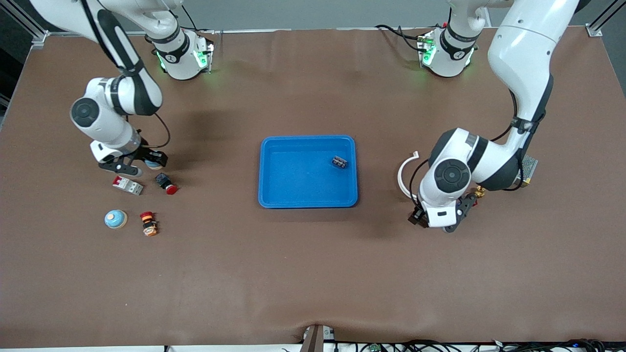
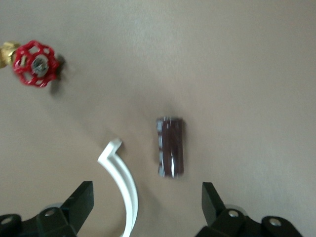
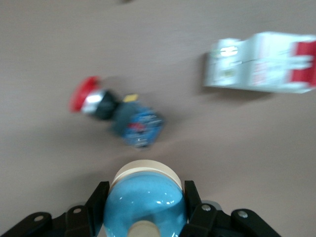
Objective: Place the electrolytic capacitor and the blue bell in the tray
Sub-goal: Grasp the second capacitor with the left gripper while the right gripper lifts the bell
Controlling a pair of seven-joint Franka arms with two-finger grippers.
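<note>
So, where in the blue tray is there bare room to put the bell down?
The bright-blue plastic tray is nearly all bare; only a small dark part sits in the farther corner toward the left arm's end. Crowded: around the white-and-red breaker and red-capped push button, by the right gripper holding the glossy blue bell.

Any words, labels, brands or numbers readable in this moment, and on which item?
None can be read.
white breaker: dark printing on its face, too blurred to read.
push button: markings on its blue base, too blurred.
capacitor: no text legible.
arm bases: round logo marks, too small.
</note>
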